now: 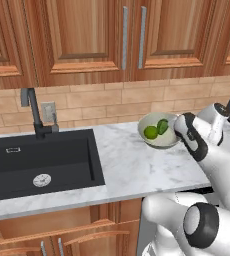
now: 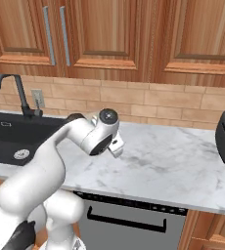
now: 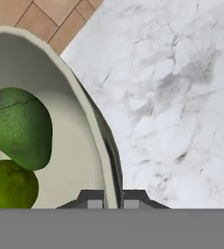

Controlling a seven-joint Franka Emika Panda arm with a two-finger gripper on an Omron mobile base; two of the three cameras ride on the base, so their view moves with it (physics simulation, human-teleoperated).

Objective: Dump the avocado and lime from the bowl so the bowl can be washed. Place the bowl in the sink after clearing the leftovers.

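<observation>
Tool (image 3: pixel 112 202) clamped on the bowl (image 3: pixel 80 104) rim, one finger inside the wall, one outside. Bowl level on the tabletop (image 1: pixel 132 165), its hollow to the inner-finger side of the tool. Avocado (image 3: pixel 21 127) and lime (image 3: pixel 9 185) lie just inside, touching. Sink (image 1: pixel 42 162) well apart, beyond the bowl's far side; likely dump first.

Bare counter (image 1: pixel 132 165) between bowl (image 1: pixel 159 142) and sink (image 1: pixel 62 160).

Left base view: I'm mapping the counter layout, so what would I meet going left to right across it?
Faucet → sink → lime → avocado, both in the bowl → pincer shut on the bowl's right rim.
</observation>
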